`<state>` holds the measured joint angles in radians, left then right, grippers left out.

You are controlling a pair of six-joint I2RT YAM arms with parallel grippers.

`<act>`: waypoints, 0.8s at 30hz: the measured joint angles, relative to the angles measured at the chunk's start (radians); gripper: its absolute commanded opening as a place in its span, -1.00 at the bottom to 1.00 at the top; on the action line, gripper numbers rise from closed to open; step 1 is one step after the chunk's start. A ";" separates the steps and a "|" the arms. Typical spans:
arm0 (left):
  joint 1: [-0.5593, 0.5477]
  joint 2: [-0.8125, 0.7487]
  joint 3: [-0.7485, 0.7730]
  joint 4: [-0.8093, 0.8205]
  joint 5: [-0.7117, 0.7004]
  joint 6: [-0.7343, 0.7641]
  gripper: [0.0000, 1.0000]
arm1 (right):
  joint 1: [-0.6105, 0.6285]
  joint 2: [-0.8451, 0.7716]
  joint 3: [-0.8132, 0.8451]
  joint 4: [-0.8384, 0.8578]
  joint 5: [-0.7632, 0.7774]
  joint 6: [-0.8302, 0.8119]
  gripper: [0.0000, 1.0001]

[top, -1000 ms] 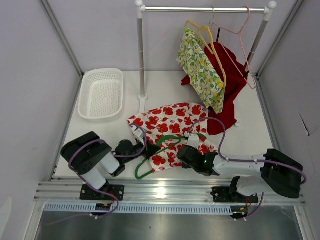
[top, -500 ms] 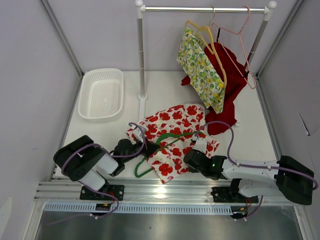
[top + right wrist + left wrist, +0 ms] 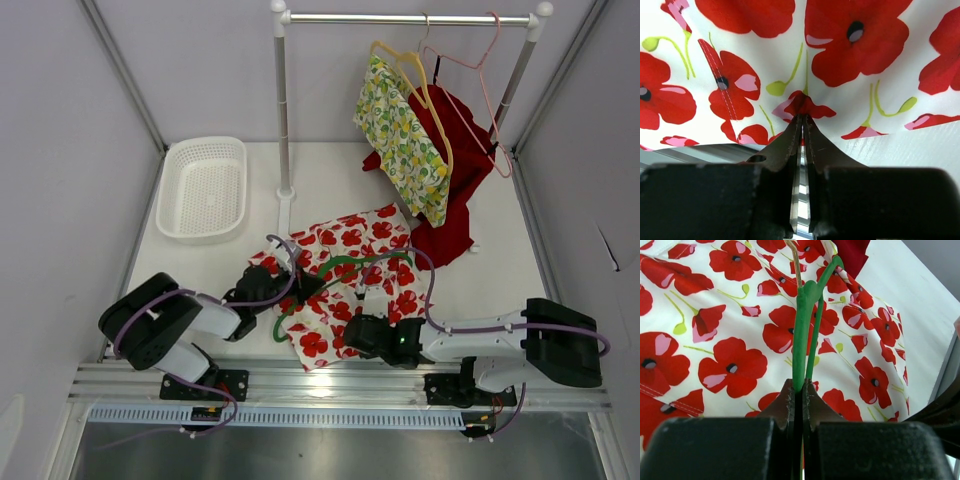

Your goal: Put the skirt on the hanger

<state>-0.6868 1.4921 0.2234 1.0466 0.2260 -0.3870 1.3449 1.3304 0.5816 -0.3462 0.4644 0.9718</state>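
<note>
The skirt is white with red poppies and lies bunched on the table in front of both arms. A green hanger lies across it. My left gripper is shut on the green hanger, whose bar runs away over the skirt. My right gripper is shut on a pinch of the skirt's near edge and holds the cloth close to the table. The skirt fills the right wrist view.
A clothes rail stands at the back with a yellow floral garment, a red garment and a bare pink hanger. A white basket sits at back left. The rail's post rises just behind the skirt.
The right gripper has come nearer with the skirt's edge, spreading the cloth out. The left gripper has hardly moved the green hanger. The skirt now lies flatter and less bunched.
</note>
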 measured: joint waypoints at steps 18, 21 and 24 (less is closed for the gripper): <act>0.009 0.000 0.115 -0.141 -0.002 0.085 -1.00 | -0.008 -0.160 -0.109 -0.034 -0.026 0.076 -0.81; 0.018 0.000 0.120 -0.150 0.021 0.093 -1.00 | -0.009 -0.160 -0.109 -0.034 -0.026 0.083 -0.79; 0.020 0.000 0.125 -0.155 0.027 0.101 -1.00 | -0.018 -0.164 -0.110 -0.037 -0.032 0.099 -0.81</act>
<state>-0.6670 1.4918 0.3481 0.8917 0.2527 -0.2863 1.3270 1.1667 0.4713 -0.3836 0.4324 1.0706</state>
